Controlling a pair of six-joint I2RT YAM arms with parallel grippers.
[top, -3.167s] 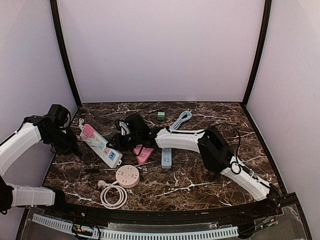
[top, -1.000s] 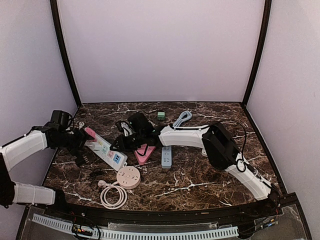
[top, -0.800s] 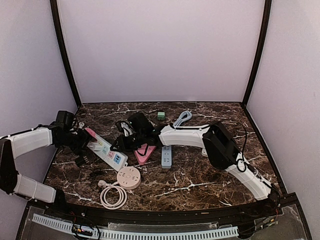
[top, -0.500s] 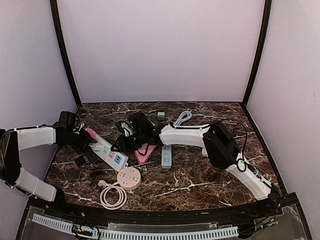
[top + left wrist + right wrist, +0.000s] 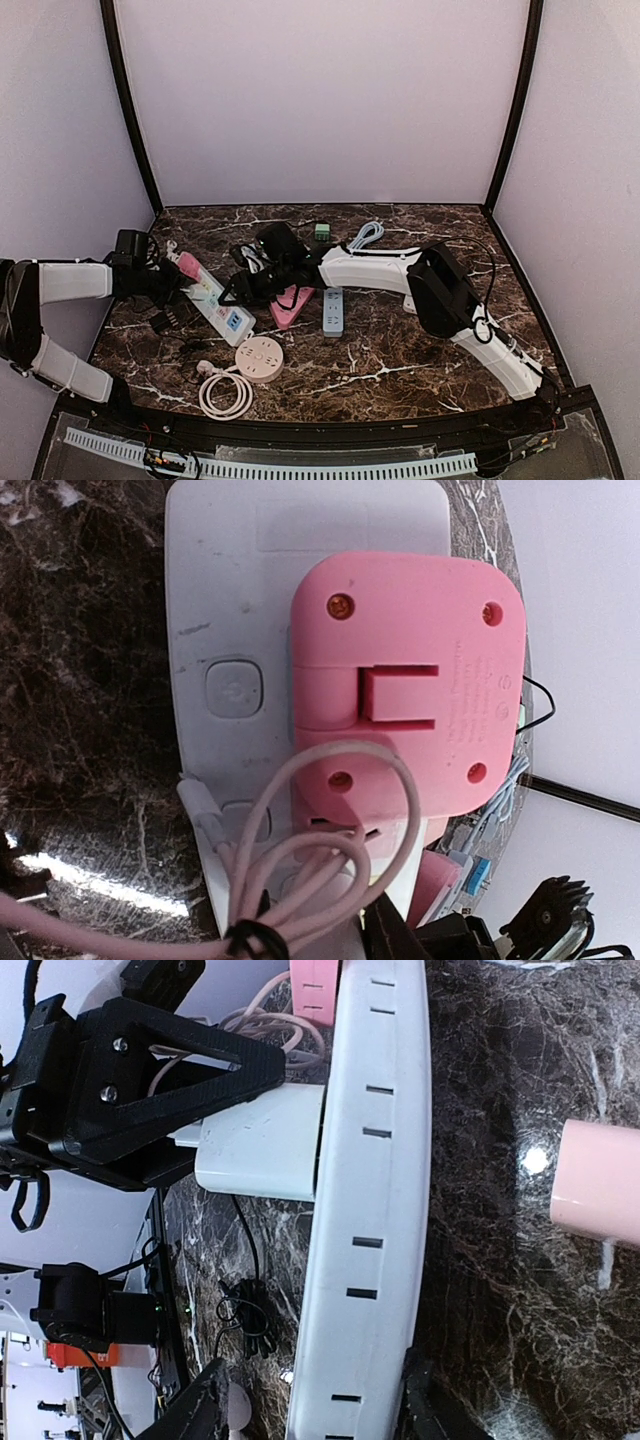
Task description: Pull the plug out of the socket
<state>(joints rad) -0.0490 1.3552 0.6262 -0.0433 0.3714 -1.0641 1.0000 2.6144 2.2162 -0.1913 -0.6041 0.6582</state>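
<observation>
Marble-patterned table point(image 5: 400, 350), top view: a white power strip point(image 5: 213, 300) lies at 9 o'clock with the pink plug point(image 5: 186, 266) seated in its far end. The left gripper point(image 5: 170, 280) is at the plug; its jaws are closed on it. The right gripper point(image 5: 234, 289) is at the strip's 3 o'clock side.

Left wrist view: the plug fills the centre, plugged in, with a pale cord point(image 5: 310, 880) looped at 6 o'clock.

Right wrist view: the fingers point(image 5: 212, 1402) are spread, straddling the strip's side.

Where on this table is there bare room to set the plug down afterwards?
Bare marble lies at the front, between the round pink socket and the right arm, and in the far right corner behind that arm. Crowded: the left-centre, around the white power strip, pink wedge socket and blue strip.
</observation>
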